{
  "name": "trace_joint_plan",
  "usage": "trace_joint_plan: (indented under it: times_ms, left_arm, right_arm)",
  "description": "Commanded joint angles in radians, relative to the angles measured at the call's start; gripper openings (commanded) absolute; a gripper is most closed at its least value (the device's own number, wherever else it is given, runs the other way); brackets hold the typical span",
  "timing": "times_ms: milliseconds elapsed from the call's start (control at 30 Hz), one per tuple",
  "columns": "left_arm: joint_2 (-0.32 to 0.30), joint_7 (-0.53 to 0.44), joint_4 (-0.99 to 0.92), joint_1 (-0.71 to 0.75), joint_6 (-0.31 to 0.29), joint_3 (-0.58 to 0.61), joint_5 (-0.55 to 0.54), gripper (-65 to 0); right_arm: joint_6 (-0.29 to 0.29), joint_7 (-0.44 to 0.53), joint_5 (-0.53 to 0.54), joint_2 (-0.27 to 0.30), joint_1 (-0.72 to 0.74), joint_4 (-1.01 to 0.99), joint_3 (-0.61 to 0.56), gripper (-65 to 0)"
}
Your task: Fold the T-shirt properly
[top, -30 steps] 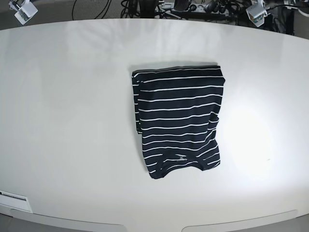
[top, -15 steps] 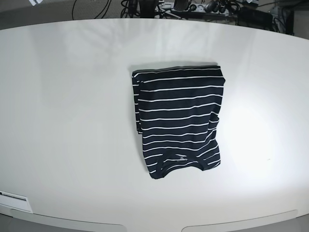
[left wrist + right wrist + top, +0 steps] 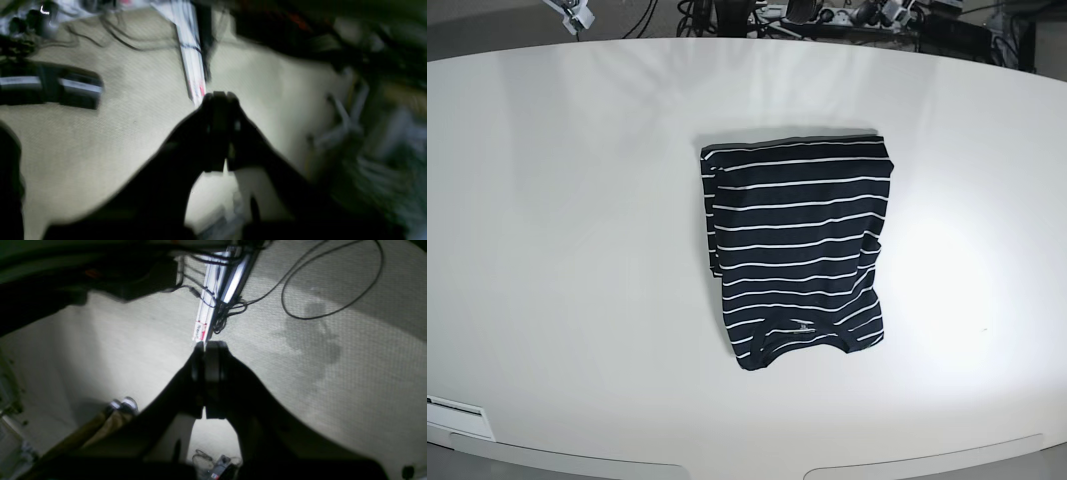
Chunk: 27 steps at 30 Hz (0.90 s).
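The T-shirt [image 3: 795, 250] lies folded into a rough rectangle in the middle of the white table [image 3: 577, 250], dark with thin white stripes, collar label near the front edge. Both arms are drawn back beyond the table's far edge. A small part of the right arm [image 3: 572, 12] shows at the top left and of the left arm [image 3: 897, 12] at the top right. In the wrist views the left gripper [image 3: 218, 97] and the right gripper [image 3: 205, 346] are shut and empty, over the carpeted floor. The shirt is out of view in both wrist views.
Cables [image 3: 333, 280] and a white rail [image 3: 217, 296] lie on the carpet behind the table. Dark boxes [image 3: 50, 88] sit on the floor at the left of the left wrist view. A white label [image 3: 452, 410] is at the table's front left edge.
Both arms have moved from the far corners toward the middle of the top edge and mostly out of the base view. The shirt has not moved.
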Motion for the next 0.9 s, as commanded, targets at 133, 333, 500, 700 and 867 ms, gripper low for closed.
trace_joint_plan:
  times_ms: [133, 333, 500, 700, 867]
  left_arm:
    - [0.051, -0.187, -0.238, -0.154, 0.147, 0.093, 0.169, -65.0]
    - [0.099, -0.432, -0.472, -0.278, 0.348, 0.268, 0.310, -65.0]
    - [0.165, -0.565, -0.581, -0.290, 0.468, 0.347, 0.328, -65.0]
    - [0.220, -0.597, -0.615, -0.290, 0.558, 0.352, 0.311, -65.0]
    - [0.227, -0.624, -0.645, -0.290, 0.558, 0.352, 0.271, -65.0]
  right_arm:
    - [-0.117, 0.145, -0.133, -0.035, 0.115, -0.183, -0.132, -65.0]
    - [-0.327, 0.338, -0.274, -0.127, 0.241, -0.459, -0.264, -65.0]
    - [-0.338, 0.406, -0.338, -0.220, 0.305, -0.649, -0.295, -65.0]
    - [-0.378, 0.417, -0.344, -0.302, 0.309, -0.659, -0.295, -65.0]
    - [-0.422, 0.418, -0.425, -0.349, 0.313, -0.659, -0.295, -65.0]
